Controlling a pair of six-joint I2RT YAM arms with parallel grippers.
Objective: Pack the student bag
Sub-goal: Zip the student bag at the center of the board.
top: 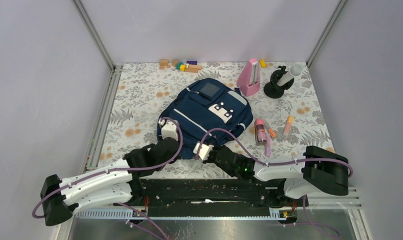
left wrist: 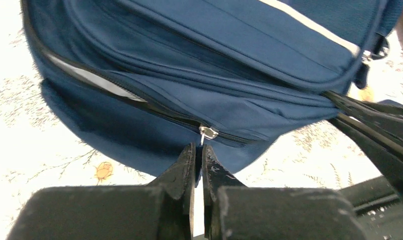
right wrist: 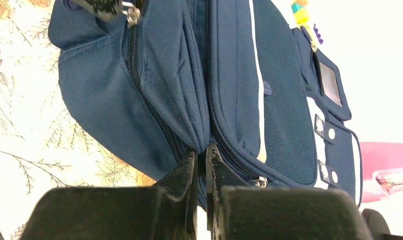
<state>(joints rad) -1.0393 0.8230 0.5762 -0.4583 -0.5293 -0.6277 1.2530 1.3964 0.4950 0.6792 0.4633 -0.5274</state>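
Note:
The student bag lies flat in the middle of the table, navy with white stripes and a white patch on its front pocket. In the left wrist view my left gripper is shut on the small pull hanging from the silver zipper slider on the bag's near edge. Left of the slider the zipper gapes and grey lining shows. My right gripper is shut on a fold of the bag's fabric between two compartments, close beside the left gripper.
Right of the bag lie a pink bottle-like item and an orange marker. Behind it stand a pink wedge-shaped case and a black stand with a white ball. Coloured blocks sit at the back edge.

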